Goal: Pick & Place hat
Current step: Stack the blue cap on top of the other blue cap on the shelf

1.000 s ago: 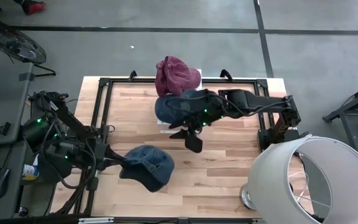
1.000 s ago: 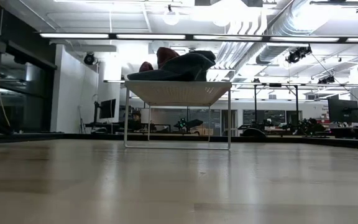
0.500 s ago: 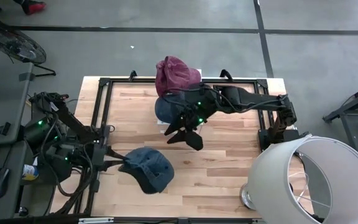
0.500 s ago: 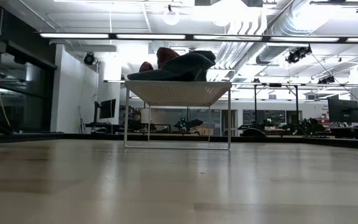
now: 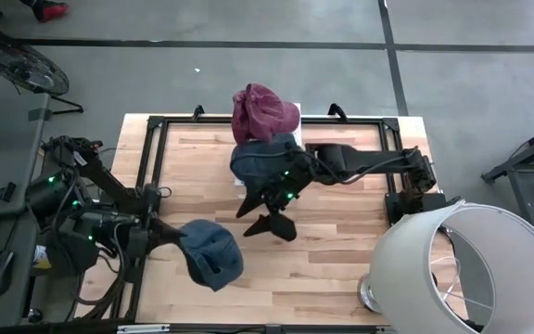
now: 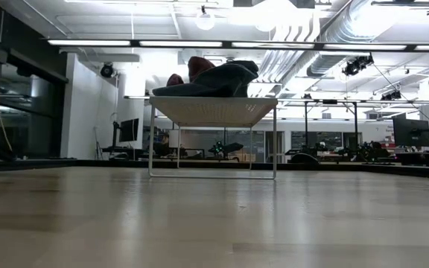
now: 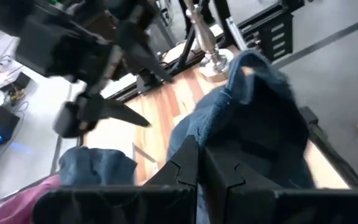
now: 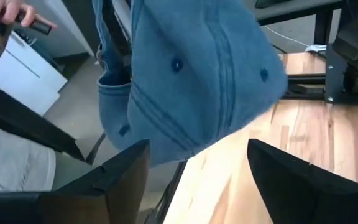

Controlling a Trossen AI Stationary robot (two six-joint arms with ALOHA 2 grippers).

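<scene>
Left gripper (image 5: 176,236) clamped on blue hat (image 5: 209,253) above the table (image 5: 341,250), right gripper (image 5: 269,223) spread wide nearby.

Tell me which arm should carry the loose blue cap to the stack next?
Left. The left gripper is already shut on the blue cap. The right gripper hangs open and empty over the table, near the stacked hats.

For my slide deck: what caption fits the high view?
Left tool lifts a blue cap toward the open right tool above the wooden table.
</scene>
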